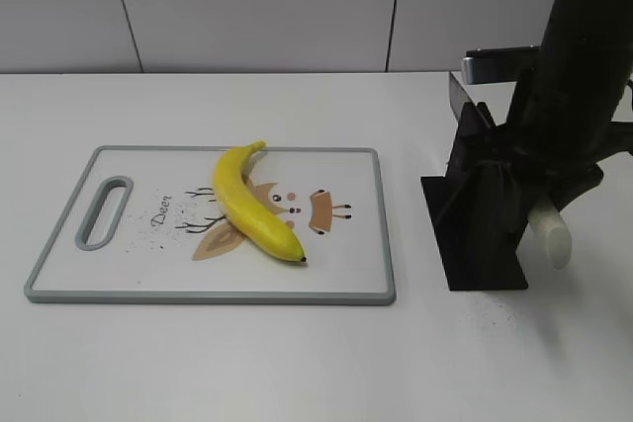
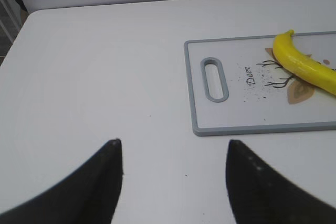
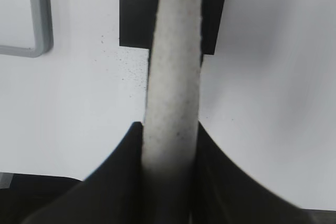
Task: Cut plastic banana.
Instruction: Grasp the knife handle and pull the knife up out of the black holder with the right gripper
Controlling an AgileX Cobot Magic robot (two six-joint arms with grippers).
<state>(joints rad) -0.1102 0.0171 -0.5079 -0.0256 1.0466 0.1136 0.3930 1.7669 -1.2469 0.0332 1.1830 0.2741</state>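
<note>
The plastic banana (image 1: pixel 255 207) is found lying whole and uncut on the cutting board (image 1: pixel 119 284), left of centre on the worktop (image 1: pixel 297 363). The right pincer (image 3: pixel 170 150) is seen clamped on the pale knife handle (image 3: pixel 173 77), the knife apparently seated in its black stand (image 1: pixel 480 214); the fetching step is judged to be in hand. The left pincer (image 2: pixel 173 156) hangs apart and empty, beside the board. Next, the knife must be drawn clear and carried over the banana.

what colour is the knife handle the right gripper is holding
Off-white with faint speckles. The knife handle shows best in the right wrist view.
</note>
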